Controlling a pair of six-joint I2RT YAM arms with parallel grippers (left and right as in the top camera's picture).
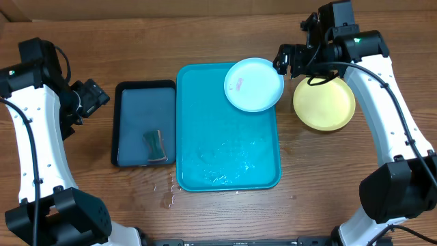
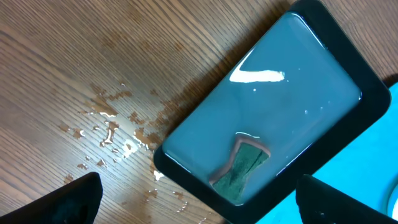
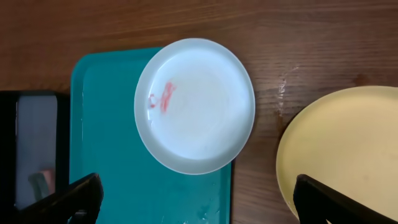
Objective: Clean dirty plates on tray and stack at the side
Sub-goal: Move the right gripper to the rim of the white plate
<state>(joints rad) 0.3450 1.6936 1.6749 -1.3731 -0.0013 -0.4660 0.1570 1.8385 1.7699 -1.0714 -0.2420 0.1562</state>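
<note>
Wooden table (image 1: pixel 218 34). My right gripper (image 3: pixel 199 202) hangs wide open and empty above the blue plate (image 3: pixel 196 106), which overlaps the tray (image 1: pixel 205 137) at its corner. The wrist view shows the plate's red smear (image 3: pixel 163 96) best. The yellow plate (image 1: pixel 324 102) lies beside the tray. My left gripper (image 2: pixel 199 199) is spread beside the dark tray (image 2: pixel 348 68). Only the overhead view shows both arms.

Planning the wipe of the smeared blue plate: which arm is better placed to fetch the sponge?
Left. Its open gripper hangs beside the dark tray where the sponge lies in water; the right gripper is across the table by the blue plate.
</note>
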